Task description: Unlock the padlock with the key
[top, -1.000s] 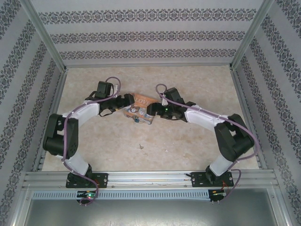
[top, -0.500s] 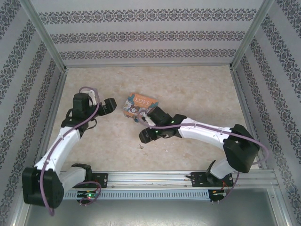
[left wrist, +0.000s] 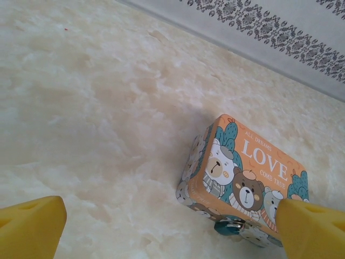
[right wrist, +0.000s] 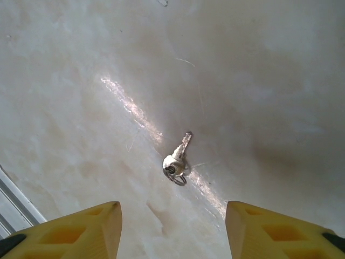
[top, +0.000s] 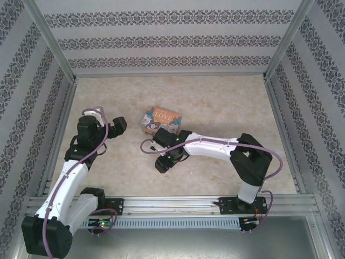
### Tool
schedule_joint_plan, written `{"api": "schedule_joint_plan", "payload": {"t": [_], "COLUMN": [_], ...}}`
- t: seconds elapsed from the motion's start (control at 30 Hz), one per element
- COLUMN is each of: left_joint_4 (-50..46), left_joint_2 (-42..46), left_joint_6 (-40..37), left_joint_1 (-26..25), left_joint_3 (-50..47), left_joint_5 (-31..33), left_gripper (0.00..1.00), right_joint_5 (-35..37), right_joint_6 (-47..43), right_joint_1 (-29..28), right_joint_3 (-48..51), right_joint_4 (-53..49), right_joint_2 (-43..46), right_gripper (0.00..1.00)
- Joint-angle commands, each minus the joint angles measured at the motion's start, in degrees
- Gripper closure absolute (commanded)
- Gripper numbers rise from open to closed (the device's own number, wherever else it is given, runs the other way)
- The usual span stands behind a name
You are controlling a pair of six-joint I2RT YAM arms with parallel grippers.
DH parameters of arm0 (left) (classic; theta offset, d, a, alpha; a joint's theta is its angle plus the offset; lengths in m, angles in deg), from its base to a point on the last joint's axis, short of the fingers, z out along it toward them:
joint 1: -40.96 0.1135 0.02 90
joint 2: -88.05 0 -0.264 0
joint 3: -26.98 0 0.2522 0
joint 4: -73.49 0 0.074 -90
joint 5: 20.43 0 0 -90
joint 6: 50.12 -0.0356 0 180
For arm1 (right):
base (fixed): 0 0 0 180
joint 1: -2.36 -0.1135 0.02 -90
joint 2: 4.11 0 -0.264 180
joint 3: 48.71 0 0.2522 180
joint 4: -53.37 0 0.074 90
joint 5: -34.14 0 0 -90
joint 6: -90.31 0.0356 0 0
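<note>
The tiny teal padlock [left wrist: 228,226] with its silver shackle hangs on the front clasp of the cartoon "LOVE" box [left wrist: 253,175], which sits mid-table [top: 161,121]. A small silver key [right wrist: 177,157] on a wire ring lies flat on the table. My right gripper [right wrist: 172,232] hovers just above and short of the key, open, with its yellow fingers [right wrist: 86,229] wide on either side. In the top view this gripper [top: 162,164] is in front of the box. My left gripper [left wrist: 167,240] is open and empty, to the left of the box [top: 116,127] and apart from it.
The table [top: 226,108] is a pale marbled surface walled by patterned panels. An aluminium rail [top: 172,204] runs along the near edge, and its corner shows at the right wrist view's lower left [right wrist: 13,208].
Both grippers have left the box. The left arm pulled back to the left, and the right arm swung toward the near side and now hangs over the key.
</note>
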Motion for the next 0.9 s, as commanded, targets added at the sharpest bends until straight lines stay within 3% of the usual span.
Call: {"api": "schedule_joint_plan", "payload": {"t": [0.0,0.87], "left_joint_4": [-2.16,-2.12], "left_joint_2": [1.28,2.78], "left_joint_6": [-0.14,2.99], "left_joint_1": [0.58,0.59], "left_joint_3": [-1.17,-2.43], "left_joint_5": [1.73,2.52], "left_gripper": [0.01,0.01], "right_joint_5": [2.65,4.32], "right_joint_6": [-4.68,-12.00], "right_joint_1": [-1.36,-2.12], "right_joint_3": [-2.86,-10.77], "right_joint_4": [-5.28,-10.29], "right_joint_2": [-2.63,-10.85], "right_gripper": [0.47,0.58]}}
